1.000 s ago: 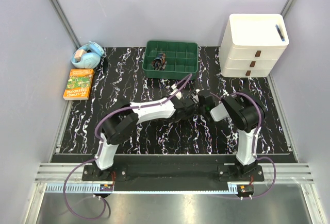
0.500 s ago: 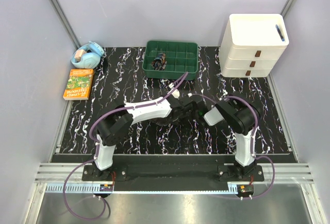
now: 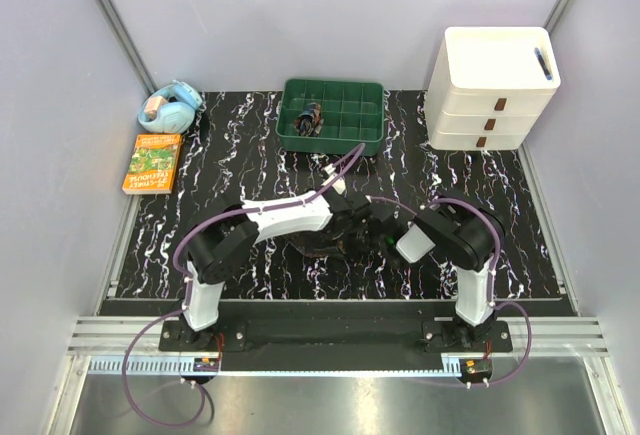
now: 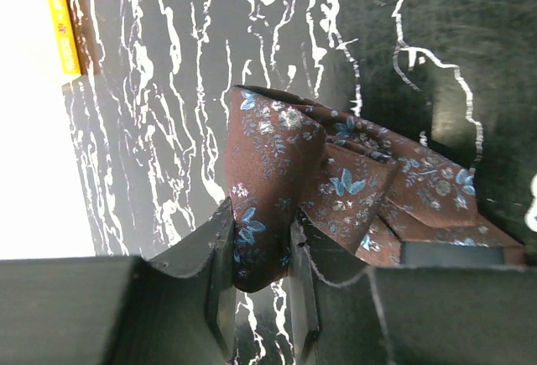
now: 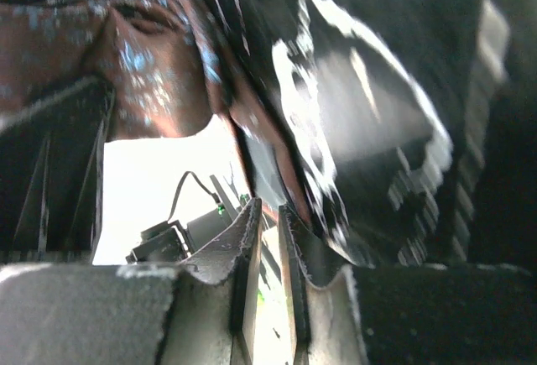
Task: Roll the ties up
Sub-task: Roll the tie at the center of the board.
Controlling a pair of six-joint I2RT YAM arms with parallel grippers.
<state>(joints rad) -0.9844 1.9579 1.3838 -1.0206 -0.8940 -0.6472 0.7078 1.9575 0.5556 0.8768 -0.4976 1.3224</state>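
Two robot arms meet over the middle of a black, white-veined mat [image 3: 250, 135], with a dark brown tie [image 4: 352, 189] held between them. The tie is patterned with small pale-blue flowers. The left gripper [image 4: 262, 285] is closed almost fully, its two pads clamping a doubled fold of the cloth. From that fold the tie spreads away from the fingers in a crumpled, folded bunch above the mat (whether any of it touches the surface cannot be told from these views).

The right gripper [image 5: 268, 256] faces the left one from just beside it. Its jaws are drawn in to a narrow slit, and a thin edge of the tie runs down into that slit, so it too appears to have hold of the cloth. The wrist picture is blurred, but more of the tie can be seen bulging up and to the left of the fingers.

Behind the arms a green compartment tray [image 3: 333, 143] stands at the far edge of the mat. A small dark bundle [image 3: 310, 118] sits in one of its left-hand cells. A white stack of drawers [image 3: 493, 85] stands at the far right corner. An orange book [image 3: 153, 162] lies on the mat's left edge.
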